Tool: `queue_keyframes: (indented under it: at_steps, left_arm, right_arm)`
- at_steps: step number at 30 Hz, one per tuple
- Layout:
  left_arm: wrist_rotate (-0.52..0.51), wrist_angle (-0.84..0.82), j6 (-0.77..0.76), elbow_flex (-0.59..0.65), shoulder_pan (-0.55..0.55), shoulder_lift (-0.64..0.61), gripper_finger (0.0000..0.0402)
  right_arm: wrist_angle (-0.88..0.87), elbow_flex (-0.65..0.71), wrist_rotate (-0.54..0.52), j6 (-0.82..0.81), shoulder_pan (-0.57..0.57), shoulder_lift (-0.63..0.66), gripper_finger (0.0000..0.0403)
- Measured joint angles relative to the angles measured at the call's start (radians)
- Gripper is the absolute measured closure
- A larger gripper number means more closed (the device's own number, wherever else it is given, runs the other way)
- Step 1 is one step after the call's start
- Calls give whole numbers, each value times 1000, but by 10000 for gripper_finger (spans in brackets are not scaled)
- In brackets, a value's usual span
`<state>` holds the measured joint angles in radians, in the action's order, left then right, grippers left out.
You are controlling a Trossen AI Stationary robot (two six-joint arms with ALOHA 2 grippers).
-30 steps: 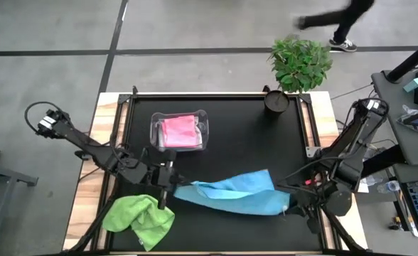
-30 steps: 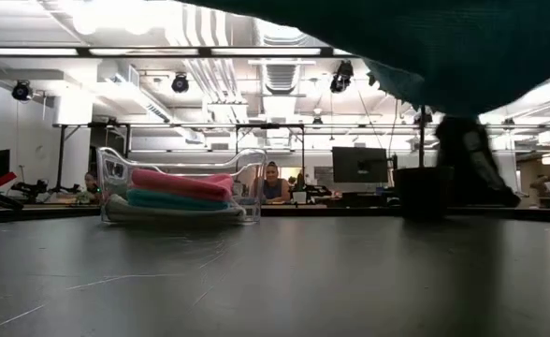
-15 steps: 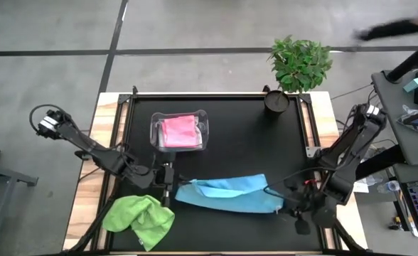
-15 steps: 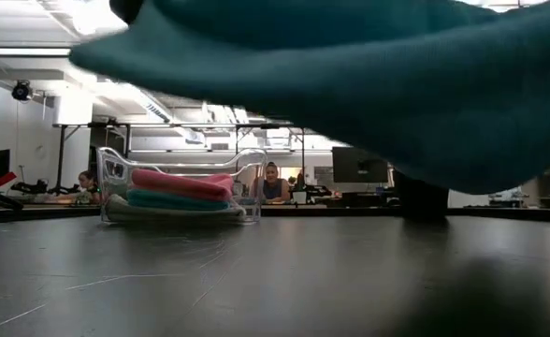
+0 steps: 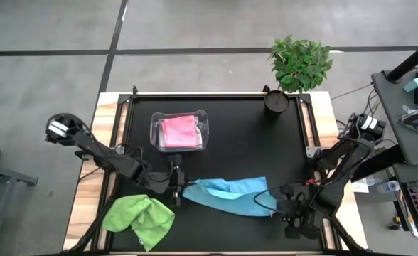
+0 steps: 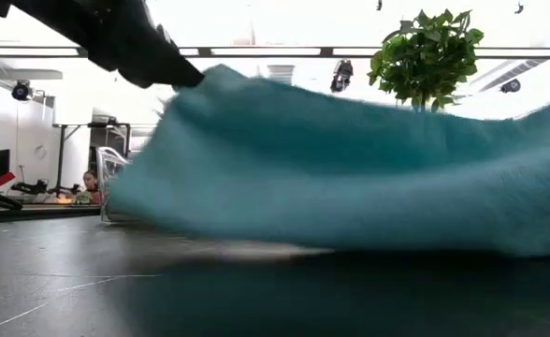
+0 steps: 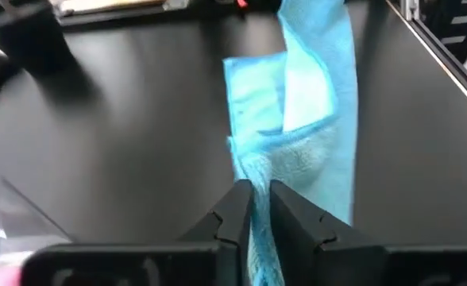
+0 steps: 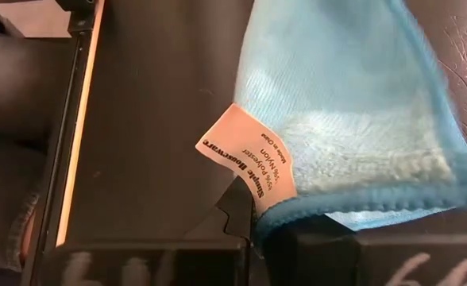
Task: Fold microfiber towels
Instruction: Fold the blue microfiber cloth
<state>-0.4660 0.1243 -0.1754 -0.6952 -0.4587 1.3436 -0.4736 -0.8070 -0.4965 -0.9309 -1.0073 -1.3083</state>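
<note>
Towel [image 5: 230, 195] between both gripper pinches.

Table [image 5: 252, 142]: black top, pale wood edges along both sides.
Clear plastic tub [image 5: 203, 131]: toward the table's far-left part.
Potted plant [image 5: 300, 62]: green leaves, dark pot [image 5: 276, 101] at the far-right corner.
Floor [image 5: 52, 64]: grey, dark lines.

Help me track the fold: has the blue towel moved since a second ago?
Yes. The blue towel has been lowered toward the table top.
</note>
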Motion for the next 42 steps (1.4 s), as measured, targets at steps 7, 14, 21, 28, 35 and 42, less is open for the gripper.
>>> queue_keyframes:
  at_steps: [7,14,21,28,35,42]
  left_arm:
    - [69,-4,-46,0,8,63,299]
    - [69,30,-55,0,15,158,272]
    - [68,218,61,-33,21,316,272]
    - [101,217,3,-111,85,433,271]
    - [247,151,-41,-127,133,455,271]
    - [386,106,-23,-123,130,455,271]
  right_arm:
    - [0,0,0,-11,0,14,394]
    - [-1,1,8,-12,0,16,394]
    - [-1,2,8,-12,0,16,394]
    - [0,2,8,-12,0,16,394]
    - [-1,2,8,-12,0,16,394]
    - [-1,3,8,-12,0,16,394]
